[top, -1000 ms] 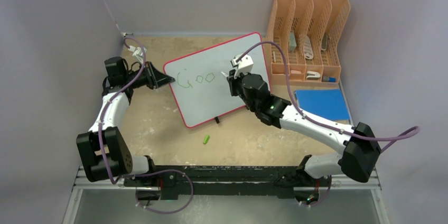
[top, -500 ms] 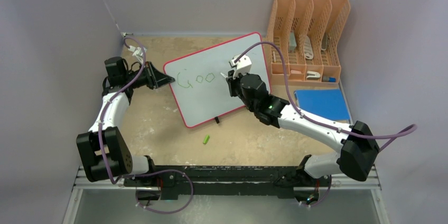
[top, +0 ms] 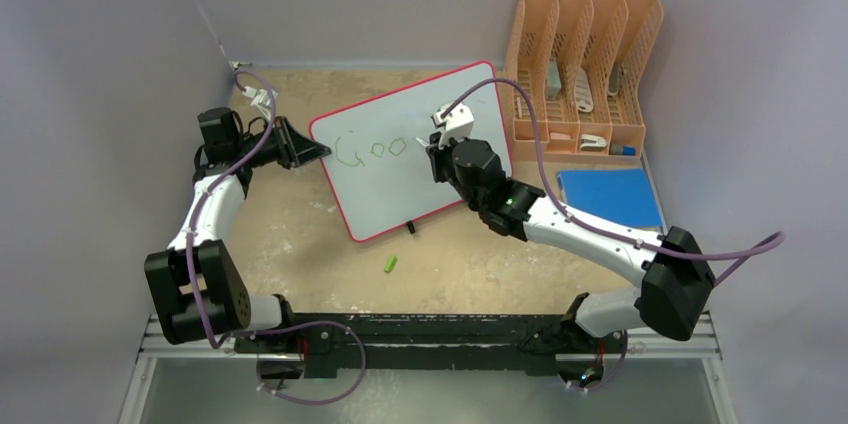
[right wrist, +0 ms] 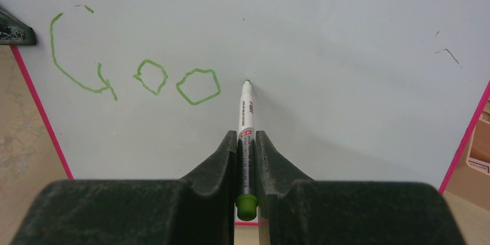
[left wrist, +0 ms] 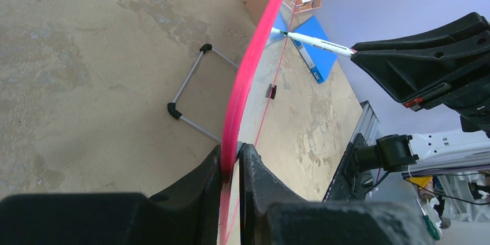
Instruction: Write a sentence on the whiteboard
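Observation:
The whiteboard (top: 385, 194), red-rimmed, stands tilted at mid-table, and its face fills the right wrist view (right wrist: 346, 54). The sentence (top: 370, 150) on it reads "Goo" in thin green letters (right wrist: 149, 75). My left gripper (top: 322, 152) is shut on the board's red rim (left wrist: 254, 54) at its left edge, one finger on each side (left wrist: 231, 152). My right gripper (top: 437, 149) is shut on a white marker (right wrist: 247, 112) with a green end, which also shows in the left wrist view (left wrist: 318, 41). The marker's tip rests on the board just right of the second "o".
An orange file rack (top: 585, 64) with small items stands at the back right. A flat blue rectangle (top: 610, 196) lies in front of it. A green marker cap (top: 391, 264) lies on the table near the board's front edge. The board's wire stand (left wrist: 190, 97) sits behind it.
My right gripper has shifted slightly left and toward the back with the marker. The letters on the board look the same. The left arm has not moved.

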`<action>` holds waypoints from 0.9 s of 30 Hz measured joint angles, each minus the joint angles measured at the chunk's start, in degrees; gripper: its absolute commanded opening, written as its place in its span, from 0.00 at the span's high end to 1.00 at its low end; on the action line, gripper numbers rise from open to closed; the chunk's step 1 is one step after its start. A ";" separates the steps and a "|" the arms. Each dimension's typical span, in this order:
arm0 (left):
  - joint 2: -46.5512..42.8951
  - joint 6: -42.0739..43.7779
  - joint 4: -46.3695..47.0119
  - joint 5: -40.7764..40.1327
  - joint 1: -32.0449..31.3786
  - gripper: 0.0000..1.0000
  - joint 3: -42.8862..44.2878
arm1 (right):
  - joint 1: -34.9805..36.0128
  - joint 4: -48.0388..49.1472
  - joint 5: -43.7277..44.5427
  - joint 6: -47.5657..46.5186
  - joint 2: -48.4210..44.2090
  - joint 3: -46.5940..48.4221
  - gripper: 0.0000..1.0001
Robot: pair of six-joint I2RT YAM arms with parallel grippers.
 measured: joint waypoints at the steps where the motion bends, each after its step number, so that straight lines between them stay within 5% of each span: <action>1: 0.00 0.00 0.00 0.00 0.00 1.00 0.00 | 0.00 0.00 0.00 0.00 0.00 0.00 1.00; 27: -0.15 0.02 -0.02 0.00 0.00 1.00 0.00 | 0.00 1.42 -0.11 -0.28 0.87 1.62 1.00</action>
